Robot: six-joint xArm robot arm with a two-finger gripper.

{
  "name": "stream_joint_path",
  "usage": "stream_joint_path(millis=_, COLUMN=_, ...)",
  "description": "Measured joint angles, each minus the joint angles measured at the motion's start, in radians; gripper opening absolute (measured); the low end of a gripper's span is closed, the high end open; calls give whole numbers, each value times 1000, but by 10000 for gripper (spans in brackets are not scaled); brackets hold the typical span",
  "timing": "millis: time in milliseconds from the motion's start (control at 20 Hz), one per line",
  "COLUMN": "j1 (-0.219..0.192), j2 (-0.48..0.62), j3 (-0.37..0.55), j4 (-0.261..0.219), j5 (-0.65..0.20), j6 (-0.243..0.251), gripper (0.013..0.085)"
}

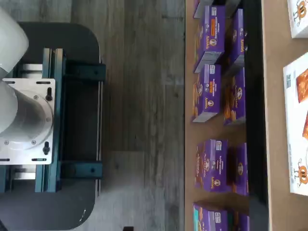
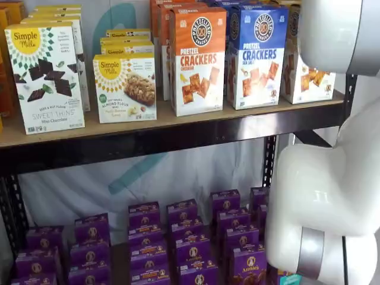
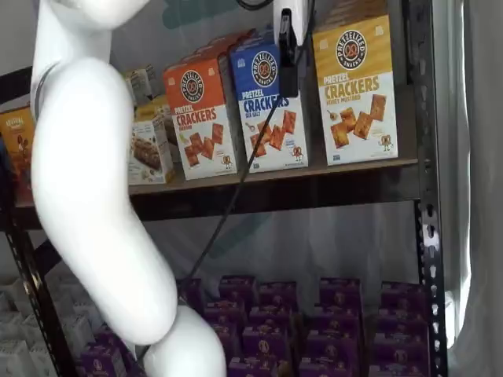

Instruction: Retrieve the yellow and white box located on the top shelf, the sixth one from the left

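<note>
The top shelf (image 3: 259,188) carries, left to right, an orange carton (image 3: 200,118), a blue carton (image 3: 271,110), then the yellow and white box (image 3: 355,90), standing undisturbed at the right end. Nothing retrieved yet; approach and grasp are outstanding. The arm (image 3: 94,196) rises at left. The gripper (image 3: 287,55) hangs before the blue carton; whether its fingers are apart I cannot tell.
</note>
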Motion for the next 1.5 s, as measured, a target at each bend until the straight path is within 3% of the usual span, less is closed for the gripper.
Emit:
stream_joint_path(millis=150, j1=32, j2=-2, j3=4, j4=-58, j5=9, j6=7, gripper=850)
stream_joint_path(millis=400, j1=39, j2=-20, j3=28, j4=-54, j5=4, j6=16, gripper=850)
stream_joint_path(millis=550, j1=17, j2=-10, j3=3, j4=-5, j5=25, j6=18, gripper=850)
stream_joint_path(millis=950, j1=-44, j2=82, j3=-180, j4=160, j5=96, j6=57, gripper=850)
stream_joint_path(millis=1300, j1=-37, j2=115, j3=-216, j4=219, j5=15, j6=91, gripper=850)
stream_joint_path(millis=1500, j1=-46, j2=174, j3=-273, j4=260, j5=11, j6=106, gripper=850)
